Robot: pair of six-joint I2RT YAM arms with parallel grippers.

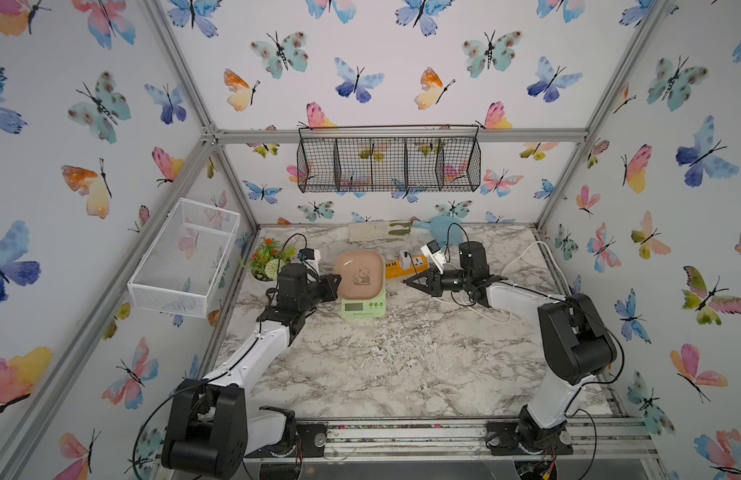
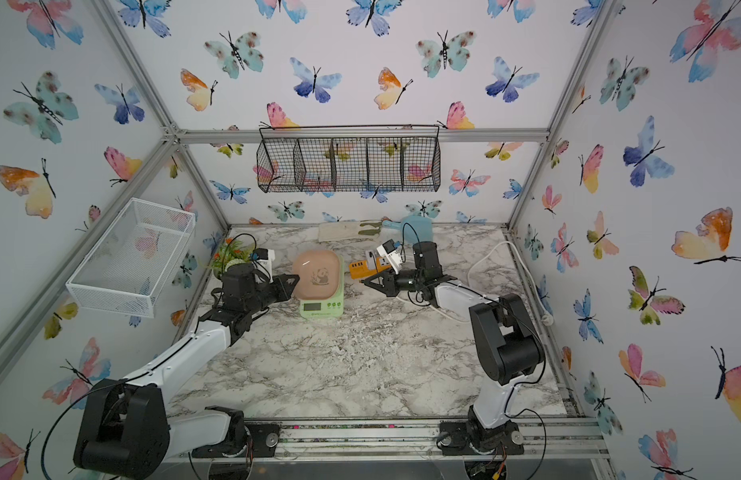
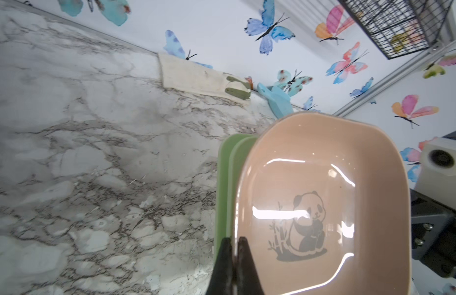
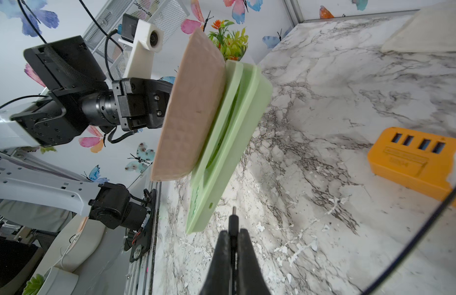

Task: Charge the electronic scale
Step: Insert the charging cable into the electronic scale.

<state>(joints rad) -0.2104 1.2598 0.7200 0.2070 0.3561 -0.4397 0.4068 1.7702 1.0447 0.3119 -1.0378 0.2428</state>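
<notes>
While level, electronic scale (image 1: pixel 361 286) display-end frontward.

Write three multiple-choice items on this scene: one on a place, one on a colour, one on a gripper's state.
1. Where is the orange power strip?
A. hanging in mid-air
B. on the table, beside the electronic scale
C. stacked on top of the scale

2. What colour is the scale's body?
A. pale green
B. blue
C. black

3. The right gripper is:
A. open and empty
B. shut on a charging plug
C. shut on the power strip

Key:
1 B: it lies on the marble next to the scale.
2 A: the base under the pinkish platter is green.
3 B: the jaws pinch the plug, its tip pointing at the scale's side.
</notes>
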